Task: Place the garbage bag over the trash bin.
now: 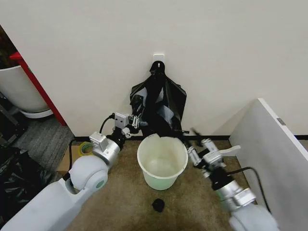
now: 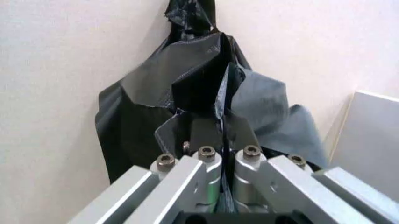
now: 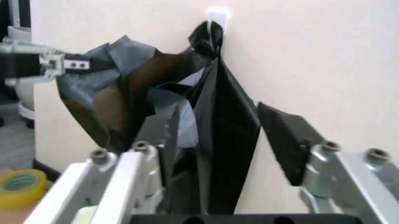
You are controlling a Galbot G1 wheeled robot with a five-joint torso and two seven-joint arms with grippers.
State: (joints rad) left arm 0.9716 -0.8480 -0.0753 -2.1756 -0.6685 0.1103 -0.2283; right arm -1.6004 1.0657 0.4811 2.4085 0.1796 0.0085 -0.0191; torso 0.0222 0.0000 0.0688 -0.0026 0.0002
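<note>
While left gripper (image 2: 225, 175) pinches garbage bag (image 2: 206, 98) edge, right gripper (image 3: 234, 154) gapes beside trash bin (image 1: 162, 162)

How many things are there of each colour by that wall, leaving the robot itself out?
Black: 2, the bundle of glossy black plastic bags hanging from the wall hook, and a small black crumpled scrap on the floor.
White: at least 3, the round white plastic bucket, the wall hook and the big panel on the right.
Yellow: 1, a roll of yellow tape.
Total: at least 6.

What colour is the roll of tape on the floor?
Yellow; the roll of tape shows best in the right wrist view.
</note>
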